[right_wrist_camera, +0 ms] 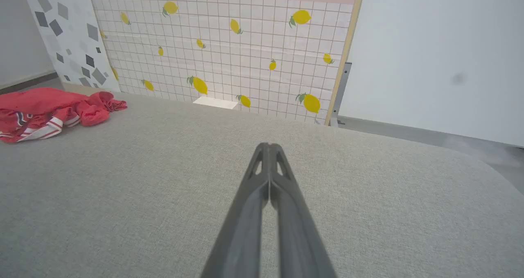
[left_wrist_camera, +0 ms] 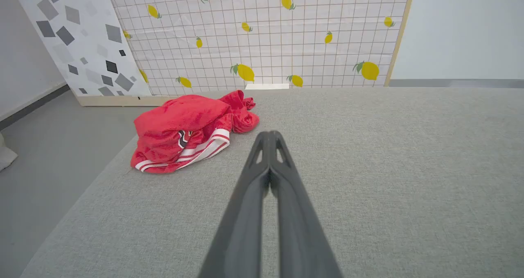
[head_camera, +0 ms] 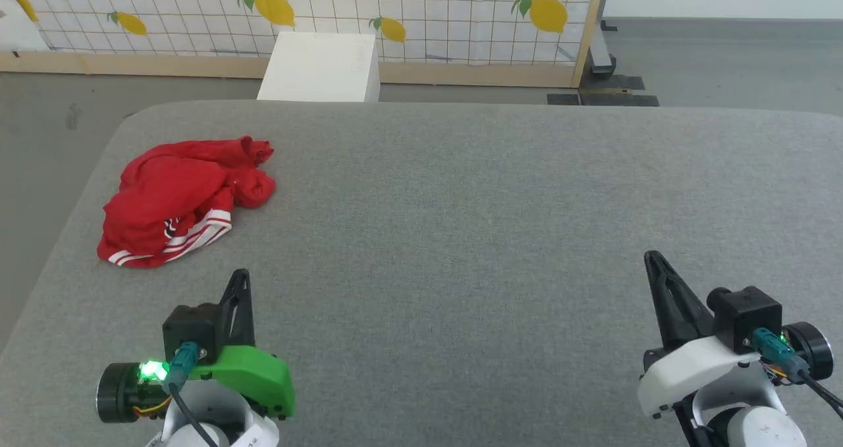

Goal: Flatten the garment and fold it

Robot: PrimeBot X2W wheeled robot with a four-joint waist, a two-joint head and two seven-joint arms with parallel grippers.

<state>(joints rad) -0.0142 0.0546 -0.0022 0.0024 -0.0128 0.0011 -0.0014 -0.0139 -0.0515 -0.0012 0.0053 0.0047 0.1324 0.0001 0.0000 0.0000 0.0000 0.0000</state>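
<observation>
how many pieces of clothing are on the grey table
1: the garment lies crumpled near the table's far left corner. Anything bundled inside the heap would be hidden.

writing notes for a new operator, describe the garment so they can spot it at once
Start at the wide grey fabric-covered table before the lemon-patterned screen. Near its far left corner, ahead of the left gripper, the garment lies in a crumpled heap. Its bright red cloth and red-white striped trim set it apart from the grey surface and the white box beyond.
</observation>
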